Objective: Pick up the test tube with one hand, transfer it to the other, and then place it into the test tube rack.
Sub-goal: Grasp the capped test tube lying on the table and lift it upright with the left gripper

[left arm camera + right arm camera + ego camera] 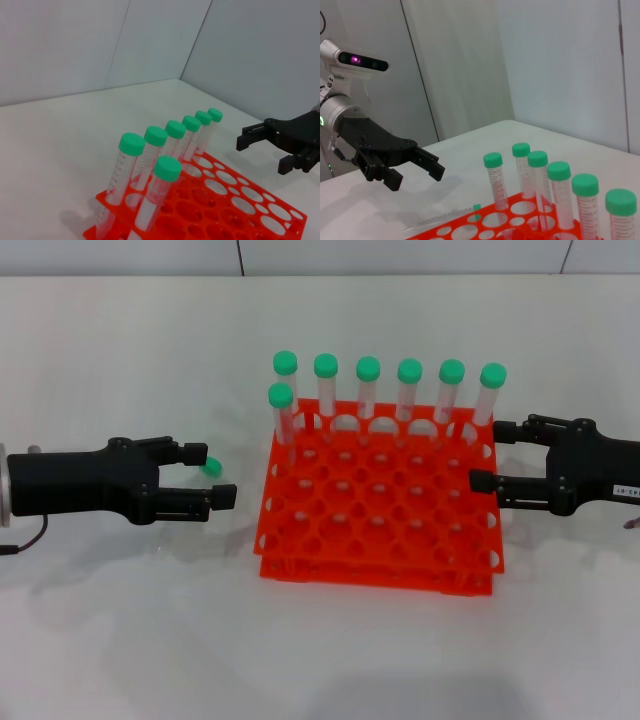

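The orange-red test tube rack [380, 540] stands mid-table and holds seven green-capped tubes [368, 380]: six in the back row and one in the second row at its left end. One more test tube lies on the table left of the rack. Only its green cap [212, 467] shows in the head view; its clear body [440, 220] shows in the right wrist view. My left gripper [215, 475], unlabelled, hovers open above that tube, which it does not touch. My right gripper [492, 455], with a white label, is open and empty at the rack's right edge.
The rack also shows in the left wrist view [240, 210] and the right wrist view [455, 230]. The left gripper [416, 176] shows in the right wrist view, the right gripper [265, 155] in the left wrist view. White table all around, a wall behind.
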Tool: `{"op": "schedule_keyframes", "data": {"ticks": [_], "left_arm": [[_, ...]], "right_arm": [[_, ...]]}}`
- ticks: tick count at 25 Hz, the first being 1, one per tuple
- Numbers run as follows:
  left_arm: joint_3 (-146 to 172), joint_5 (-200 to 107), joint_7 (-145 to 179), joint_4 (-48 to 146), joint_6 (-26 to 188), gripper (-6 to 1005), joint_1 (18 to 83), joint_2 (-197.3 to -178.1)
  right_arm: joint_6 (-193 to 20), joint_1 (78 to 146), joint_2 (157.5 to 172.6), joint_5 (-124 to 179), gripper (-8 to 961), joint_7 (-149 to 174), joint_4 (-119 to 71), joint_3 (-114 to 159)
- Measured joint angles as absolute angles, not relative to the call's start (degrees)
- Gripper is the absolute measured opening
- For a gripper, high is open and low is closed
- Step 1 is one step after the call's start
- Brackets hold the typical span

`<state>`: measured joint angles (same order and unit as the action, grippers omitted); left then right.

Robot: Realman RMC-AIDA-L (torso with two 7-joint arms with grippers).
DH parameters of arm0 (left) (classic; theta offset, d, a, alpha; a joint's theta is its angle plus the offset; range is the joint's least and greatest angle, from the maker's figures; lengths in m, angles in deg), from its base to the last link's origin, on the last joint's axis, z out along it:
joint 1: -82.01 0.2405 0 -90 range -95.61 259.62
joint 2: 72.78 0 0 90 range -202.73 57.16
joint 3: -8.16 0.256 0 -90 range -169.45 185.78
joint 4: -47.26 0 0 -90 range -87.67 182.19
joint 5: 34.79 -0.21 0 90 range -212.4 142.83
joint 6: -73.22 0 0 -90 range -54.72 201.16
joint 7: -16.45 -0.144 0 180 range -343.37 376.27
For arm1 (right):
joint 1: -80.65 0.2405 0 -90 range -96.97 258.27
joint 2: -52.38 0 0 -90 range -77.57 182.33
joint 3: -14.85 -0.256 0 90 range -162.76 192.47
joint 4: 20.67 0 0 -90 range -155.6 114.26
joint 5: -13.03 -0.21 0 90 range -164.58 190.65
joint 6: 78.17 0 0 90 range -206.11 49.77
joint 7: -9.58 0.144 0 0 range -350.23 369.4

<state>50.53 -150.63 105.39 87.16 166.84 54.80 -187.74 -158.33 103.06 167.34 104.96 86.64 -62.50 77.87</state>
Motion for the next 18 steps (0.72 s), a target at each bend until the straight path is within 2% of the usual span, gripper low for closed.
{"op": "schedule_keyframes", "data": {"ticks": [18], "left_arm": [[50.5,-150.6,105.5,87.2,167.0,887,54.9,-187.74]], "right_arm": [[-158.3,103.1,167.34,105.0,790,86.7,-62.5,77.9]]}}
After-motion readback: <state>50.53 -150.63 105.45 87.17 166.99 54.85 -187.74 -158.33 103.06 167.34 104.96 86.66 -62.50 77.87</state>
